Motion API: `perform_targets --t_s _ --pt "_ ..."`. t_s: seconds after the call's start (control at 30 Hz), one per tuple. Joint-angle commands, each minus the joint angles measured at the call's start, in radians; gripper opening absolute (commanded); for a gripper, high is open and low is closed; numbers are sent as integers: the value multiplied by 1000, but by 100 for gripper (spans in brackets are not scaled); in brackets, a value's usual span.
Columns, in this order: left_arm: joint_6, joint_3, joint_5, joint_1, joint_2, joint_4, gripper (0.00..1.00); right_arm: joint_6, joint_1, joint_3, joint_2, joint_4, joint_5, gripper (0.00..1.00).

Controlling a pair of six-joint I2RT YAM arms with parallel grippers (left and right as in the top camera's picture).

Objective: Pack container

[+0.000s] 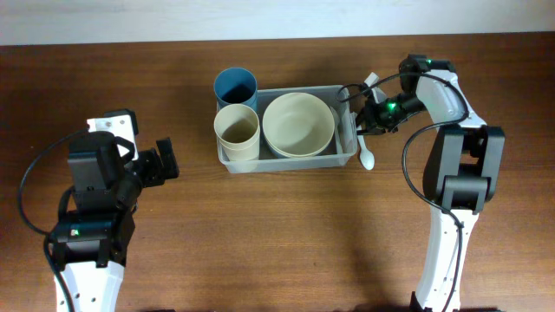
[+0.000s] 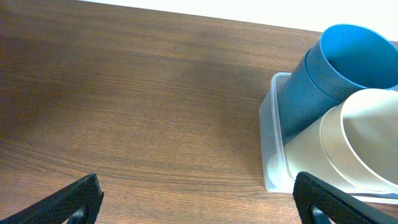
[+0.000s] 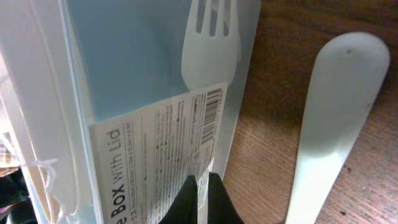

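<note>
A white paper label (image 3: 163, 149) on the clear plastic bin-shaped container (image 3: 124, 56) says "BOX With Lid", next to a barcode (image 3: 213, 99)

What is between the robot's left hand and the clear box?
Only bare brown table lies between the left gripper and the container. The overhead view shows this best, and the left wrist view shows it too.

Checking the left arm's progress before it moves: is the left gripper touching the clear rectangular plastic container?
Apart. The overhead view shows a stretch of bare brown wooden table between the left gripper and the clear rectangular plastic container.
</note>
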Motion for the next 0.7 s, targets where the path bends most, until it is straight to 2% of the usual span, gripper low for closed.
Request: perform_targets --t_s 0.0,0.3,0.67 --pt "20 -6 14 6 2 2 100 10 -8 -13 7 14 -8 4" --pt "20 -6 14 6 2 2 100 39 -13 -13 7 37 112 4" --pt "20 -6 14 6 2 2 100 42 -13 -13 8 38 112 4"
